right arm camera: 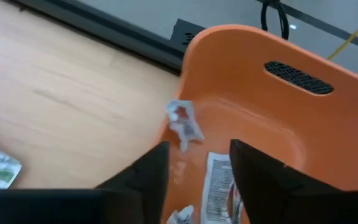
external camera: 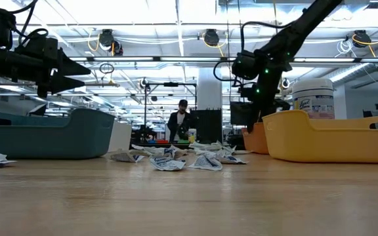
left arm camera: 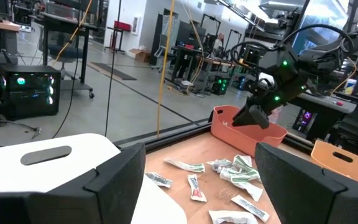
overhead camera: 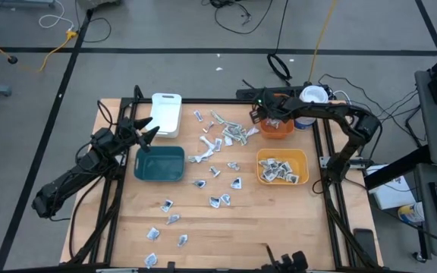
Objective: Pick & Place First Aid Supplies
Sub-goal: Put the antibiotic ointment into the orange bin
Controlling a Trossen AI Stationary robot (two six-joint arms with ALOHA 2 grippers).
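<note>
From above: many packets (overhead camera: 217, 171) loose on the bench (overhead camera: 241, 227), some in the yellow bin (overhead camera: 302, 158), teal bin (overhead camera: 159, 164) bare. Lots left.

Low down: left gripper (external camera: 77, 74) spread wide above teal.

At the right wrist: right gripper (right arm camera: 197, 168) parted over the orange bin (right arm camera: 328, 124), a packet dropping in.

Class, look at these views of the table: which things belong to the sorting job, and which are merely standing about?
Part of the job:
- first aid packets scattered on the table
- orange bin, right gripper open above it
- yellow bin, holding packets
- teal bin
- white bin
- left gripper, open above the teal bin's edge

Just standing about:
- white-lidded tub
- person in the room behind
</note>
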